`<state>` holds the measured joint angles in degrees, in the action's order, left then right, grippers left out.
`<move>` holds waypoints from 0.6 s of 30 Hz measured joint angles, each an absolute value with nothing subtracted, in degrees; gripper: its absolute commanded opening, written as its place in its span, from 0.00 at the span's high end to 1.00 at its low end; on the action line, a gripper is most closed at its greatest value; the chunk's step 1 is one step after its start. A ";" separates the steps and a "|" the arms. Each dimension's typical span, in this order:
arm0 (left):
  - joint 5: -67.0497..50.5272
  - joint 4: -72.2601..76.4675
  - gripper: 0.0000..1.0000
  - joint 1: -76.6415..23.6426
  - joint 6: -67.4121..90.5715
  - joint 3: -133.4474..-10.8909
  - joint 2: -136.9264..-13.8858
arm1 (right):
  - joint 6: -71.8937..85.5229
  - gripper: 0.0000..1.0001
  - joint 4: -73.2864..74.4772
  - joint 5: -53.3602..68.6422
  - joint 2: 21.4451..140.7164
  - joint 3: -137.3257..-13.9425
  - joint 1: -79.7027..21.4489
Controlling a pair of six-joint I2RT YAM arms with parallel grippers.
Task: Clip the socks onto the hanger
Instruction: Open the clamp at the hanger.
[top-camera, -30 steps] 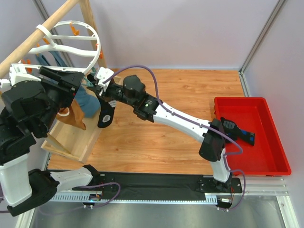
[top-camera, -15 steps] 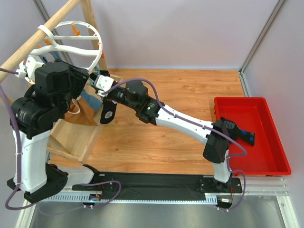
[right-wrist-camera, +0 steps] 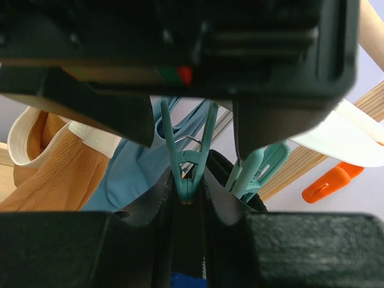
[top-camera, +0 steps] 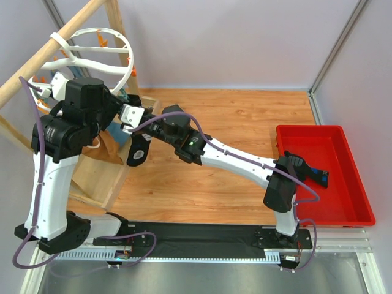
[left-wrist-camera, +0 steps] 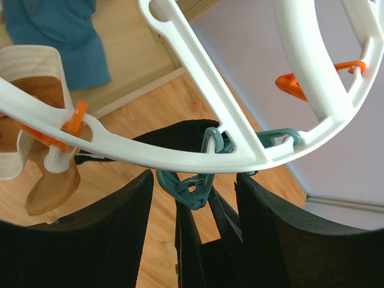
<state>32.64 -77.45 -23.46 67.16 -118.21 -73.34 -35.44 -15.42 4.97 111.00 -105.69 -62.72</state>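
— Black knit first: where is the pair?

— Split up. One black ankle sock with small blue marks [top-camera: 137, 152] hangs from the right gripper [right-wrist-camera: 187, 225] over the far-left corner of the wooden table [top-camera: 245, 116], just under the large round white plastic ring hanger [left-wrist-camera: 191, 66]. The other black sock [top-camera: 317, 176] lies in the red plastic tray [top-camera: 324, 128] at the table's right edge.

— And the fingers?

— The right ones are pinched nearly together on the sock's upper part, holding it up to a small teal plastic clip [left-wrist-camera: 191, 187] on the ring. The left gripper [left-wrist-camera: 195, 201] stands about half open astride that clip. One pad looks close against a handle and the other shows a gap, so I judge it has nothing firmly gripped.

— Is the cloth in the clip's mouth?

— I cannot tell. Black fabric sits right at the mouth, but the clip hides the bite.

— How will it handle?

— The sock is light, limp and stretchy, and droops below any hold. Best taken near the cuff, with a short margin above the fingers for the clip. The clip is small and springy, so press its two handle ends squarely or it may twist away. The ring hangs from a round wooden pole [top-camera: 24, 71] and will probably swing if pushed.

— Neighbours?

— A tan-brown sock with a white cuff [left-wrist-camera: 45, 174] and a teal-blue sock [left-wrist-camera: 60, 30] hang near, and an orange clip [left-wrist-camera: 312, 81] sits further round.
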 measured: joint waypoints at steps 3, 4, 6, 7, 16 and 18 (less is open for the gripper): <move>32.62 -77.41 0.38 -23.49 67.61 -117.34 -73.30 | -36.45 1.00 -15.46 4.34 111.00 -105.69 -63.16; 32.67 -77.41 0.39 -23.46 67.81 -117.12 -73.14 | -36.75 1.00 -15.53 4.10 111.00 -105.69 -63.26; 32.75 -77.41 0.40 -23.40 67.96 -116.53 -72.66 | -37.08 1.00 -15.77 3.75 111.00 -105.60 -63.35; 32.91 -77.47 0.40 -23.35 68.07 -116.36 -72.44 | -37.26 1.00 -16.08 3.46 111.00 -105.41 -63.37; 33.47 -77.52 0.43 -22.41 68.90 -116.29 -72.34 | -38.65 1.00 -17.65 1.83 110.93 -104.14 -63.57; 33.43 -77.54 0.44 -22.26 68.90 -116.29 -72.34 | -39.11 1.00 -17.93 1.56 110.93 -103.96 -63.57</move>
<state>33.43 -77.54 -22.26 68.90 -116.29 -72.34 -39.11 -17.93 1.56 110.93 -103.96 -63.57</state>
